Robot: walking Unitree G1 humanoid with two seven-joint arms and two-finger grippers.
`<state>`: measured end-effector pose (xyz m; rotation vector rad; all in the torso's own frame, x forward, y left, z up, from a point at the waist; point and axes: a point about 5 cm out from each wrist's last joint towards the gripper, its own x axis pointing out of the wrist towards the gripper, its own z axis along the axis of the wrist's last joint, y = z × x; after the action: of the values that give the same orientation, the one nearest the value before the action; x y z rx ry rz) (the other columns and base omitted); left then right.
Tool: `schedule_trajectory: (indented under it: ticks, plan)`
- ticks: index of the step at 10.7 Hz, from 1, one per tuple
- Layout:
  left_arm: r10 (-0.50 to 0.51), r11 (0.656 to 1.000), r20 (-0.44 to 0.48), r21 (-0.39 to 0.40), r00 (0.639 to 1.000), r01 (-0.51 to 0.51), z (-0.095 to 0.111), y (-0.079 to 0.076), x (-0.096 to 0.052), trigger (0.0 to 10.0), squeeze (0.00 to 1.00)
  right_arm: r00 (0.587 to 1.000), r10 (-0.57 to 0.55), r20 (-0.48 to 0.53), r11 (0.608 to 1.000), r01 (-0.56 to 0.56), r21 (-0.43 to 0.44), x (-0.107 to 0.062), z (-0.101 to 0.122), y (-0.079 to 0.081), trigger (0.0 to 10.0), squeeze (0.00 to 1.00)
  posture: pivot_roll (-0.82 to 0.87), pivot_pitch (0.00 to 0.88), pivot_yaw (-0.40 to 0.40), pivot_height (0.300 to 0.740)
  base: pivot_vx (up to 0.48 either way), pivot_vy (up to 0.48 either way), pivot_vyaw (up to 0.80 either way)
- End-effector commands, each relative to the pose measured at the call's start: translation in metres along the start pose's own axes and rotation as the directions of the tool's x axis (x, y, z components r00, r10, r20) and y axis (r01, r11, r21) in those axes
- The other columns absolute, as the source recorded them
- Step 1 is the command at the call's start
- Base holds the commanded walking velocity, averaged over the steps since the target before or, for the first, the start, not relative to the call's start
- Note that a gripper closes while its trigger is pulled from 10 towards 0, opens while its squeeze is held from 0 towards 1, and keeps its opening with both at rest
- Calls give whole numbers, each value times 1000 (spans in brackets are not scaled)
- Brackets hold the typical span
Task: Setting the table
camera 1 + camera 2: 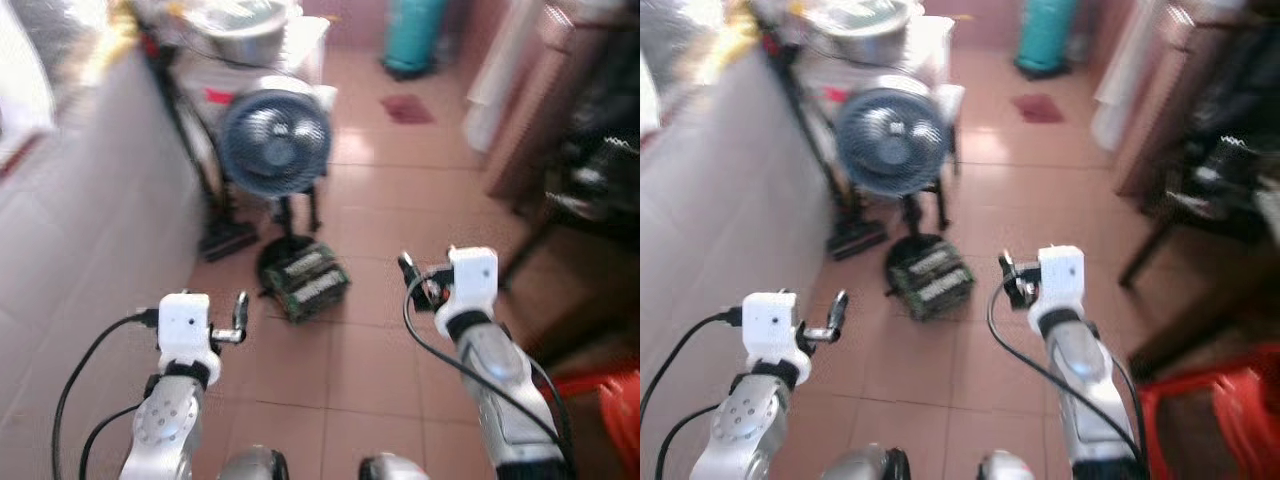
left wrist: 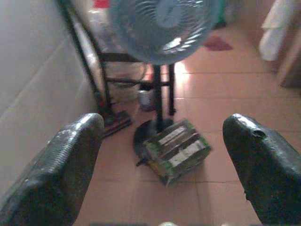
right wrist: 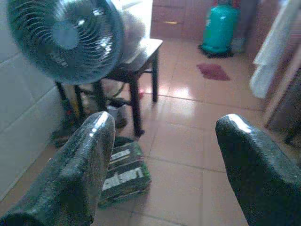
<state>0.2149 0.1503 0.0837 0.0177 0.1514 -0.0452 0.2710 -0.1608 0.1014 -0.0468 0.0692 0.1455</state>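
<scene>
Extending forward over the terracotta tiled floor [image 1: 380, 200], both silver arms are raised at about the same height. The left gripper [image 2: 162, 155] has its two black fingers spread wide apart with nothing between them; the left wrist view shows the green pack and the fan's base farther off, beyond the gap. The right gripper [image 3: 160, 160] is likewise spread wide and holds nothing.

Just ahead of the grippers, a green rectangular pack with white lettering [image 1: 310, 280] lies flat on the floor, touching the round black base of a blue-grey pedestal fan [image 1: 275, 140]. The fan stands upright, its grille facing the robot. A black floor-brush head [image 1: 228, 238] rests beside the fan base, against the white tiled wall [image 1: 90, 230] on the robot's left.

Behind the fan stands a dark-legged side table [image 3: 141, 56] carrying a large metal basin [image 1: 240, 25]. On the robot's right, a red plastic stool [image 1: 1210, 410] sits near, and dark wooden furniture [image 1: 570, 190] lies beyond it. Farthest away, a teal gas cylinder [image 1: 412, 35] stands upright, with a dark red patch [image 1: 407, 108] on the floor before it. No tableware can be identified; the basin is too blurred to detail.
</scene>
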Motion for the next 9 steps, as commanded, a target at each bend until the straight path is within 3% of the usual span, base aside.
schedule_trajectory:
  ticks: [1,5,9]
  plan:
    - [13,1000,6,9,1000,-13,3,3,0,10000,0,1000,4,-22,1000,-4,1,-1,-4,0,10000,0,36,90,30,740,0,0,-788]
    - [18,1000,6,13,1000,-18,4,4,2,10000,0,999,-1,-38,1000,2,12,-6,-7,0,10000,0,27,99,37,740,0,0,-788]
    - [28,1000,-12,11,1000,-28,1,3,-3,10000,0,999,-5,-54,1000,6,17,-11,-11,1,10000,0,32,99,34,740,-192,142,-788]
